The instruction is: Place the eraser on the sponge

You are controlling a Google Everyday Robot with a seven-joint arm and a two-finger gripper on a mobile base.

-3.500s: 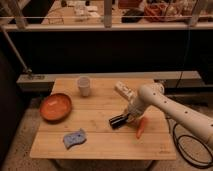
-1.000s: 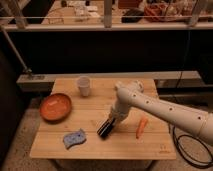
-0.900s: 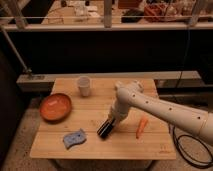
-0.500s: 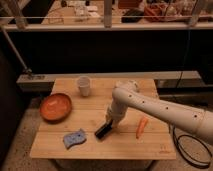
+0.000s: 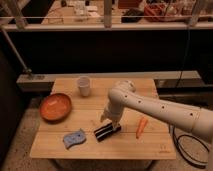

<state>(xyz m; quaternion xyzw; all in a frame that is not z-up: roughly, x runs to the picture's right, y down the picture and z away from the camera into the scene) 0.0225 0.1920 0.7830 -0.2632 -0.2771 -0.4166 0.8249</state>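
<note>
The eraser point(image 5: 106, 132), a black block with thin pale stripes, lies on the wooden table point(image 5: 150, 147), just right of the sponge point(image 5: 74, 138). The sponge is a small flat light-blue piece with wavy edges, lying near the table's front left. A narrow gap separates the two. My gripper point(image 5: 114, 125) reaches down from the white arm and is part open above the eraser's right end.
An orange bowl point(image 5: 55, 106) sits at the left of the table, behind the sponge. A white cup point(image 5: 84, 85) stands at the back. An orange carrot point(image 5: 142, 127) lies right of the gripper. A black cable point(image 5: 185, 150) hangs at the right.
My arm has carried the eraser leftward from beside the carrot toward the sponge. The eraser is now lower and closer to the sponge. The carrot stays behind on the right.
</note>
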